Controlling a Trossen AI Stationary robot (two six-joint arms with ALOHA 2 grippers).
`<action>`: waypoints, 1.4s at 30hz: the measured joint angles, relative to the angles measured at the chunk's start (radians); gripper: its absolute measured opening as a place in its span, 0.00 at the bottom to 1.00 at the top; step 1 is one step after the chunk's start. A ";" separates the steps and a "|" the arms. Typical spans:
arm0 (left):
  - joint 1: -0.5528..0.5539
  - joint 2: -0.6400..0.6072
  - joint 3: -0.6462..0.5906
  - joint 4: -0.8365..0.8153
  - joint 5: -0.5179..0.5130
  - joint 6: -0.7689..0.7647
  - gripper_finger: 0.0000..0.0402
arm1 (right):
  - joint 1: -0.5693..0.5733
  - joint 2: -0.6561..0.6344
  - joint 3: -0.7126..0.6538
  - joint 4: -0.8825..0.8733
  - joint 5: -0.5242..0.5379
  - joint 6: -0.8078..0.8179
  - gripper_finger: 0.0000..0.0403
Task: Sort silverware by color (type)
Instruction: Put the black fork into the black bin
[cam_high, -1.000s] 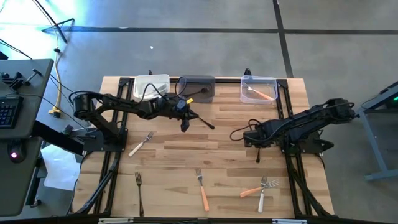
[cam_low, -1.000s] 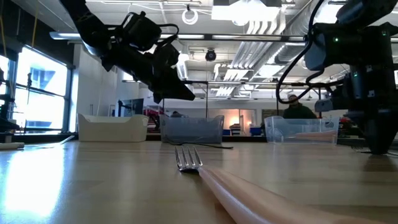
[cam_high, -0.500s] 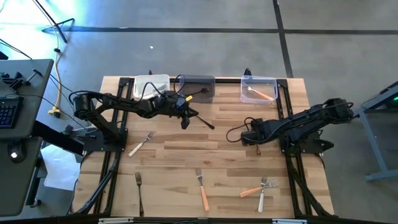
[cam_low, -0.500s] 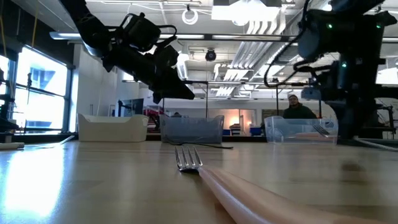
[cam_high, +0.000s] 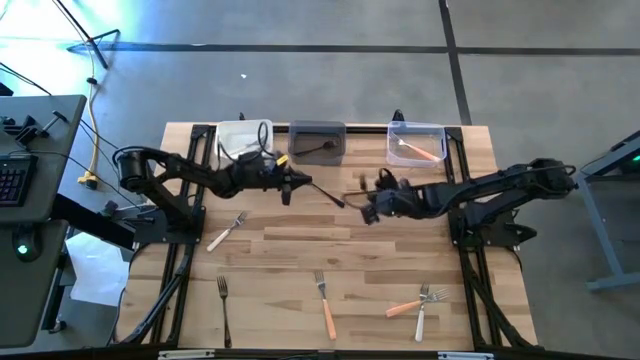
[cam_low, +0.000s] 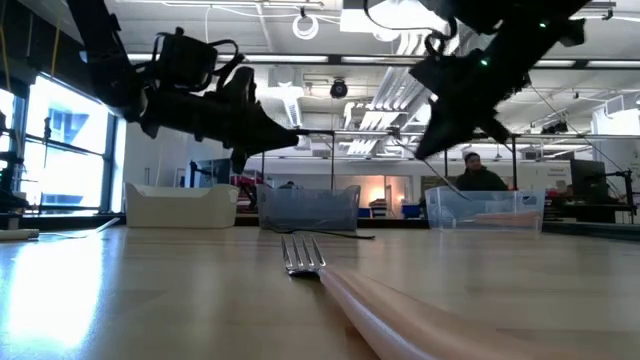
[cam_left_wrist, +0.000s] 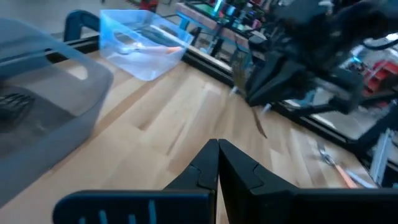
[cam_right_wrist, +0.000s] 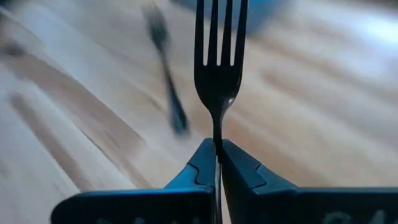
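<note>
Nearest the front edge of the table (cam_high: 270, 250), along the bottom of the high view, lie four loose forks: a black fork (cam_high: 224, 307) at lower left, an orange-handled fork (cam_high: 325, 304) at lower centre, and at lower right a second orange-handled fork (cam_high: 408, 304) crossed by a white-handled fork (cam_high: 421, 312), the two touching. Another white-handled fork (cam_high: 227, 231) lies tilted farther up on the left.

Midway up the frame the two arms meet from either side. The left gripper (cam_high: 300, 184) hangs above the wood just left of centre, its fingers pressed together with nothing visible between them in the left wrist view. The right gripper (cam_high: 366, 207) reaches in from the right to the centre, well above the board, clenched on the handle of a dark fork (cam_right_wrist: 219, 59), tines pointing away from the wrist. A dark fork (cam_high: 328, 192) also shows between the two grippers in the high view; whether it rests on the table I cannot tell.

Farthest back, along the top edge, stand three bins: a white bin (cam_high: 243, 131), a grey bin (cam_high: 317, 129) holding dark cutlery, and a clear bin (cam_high: 417, 129) with an orange-handled piece (cam_high: 420, 149) inside. Beyond the table, a person (cam_low: 480, 172) shows in the low view.
</note>
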 joint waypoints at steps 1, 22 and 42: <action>0.006 0.000 0.000 0.005 0.022 -0.003 0.00 | -0.010 -0.001 0.000 0.059 0.001 -0.065 0.00; -0.081 0.000 0.197 0.045 0.054 0.113 0.44 | -0.199 -0.002 0.000 0.850 -0.403 -0.724 0.00; -0.090 0.037 0.372 -0.116 0.123 0.250 0.46 | -0.199 -0.002 0.001 0.957 -0.506 -0.775 0.00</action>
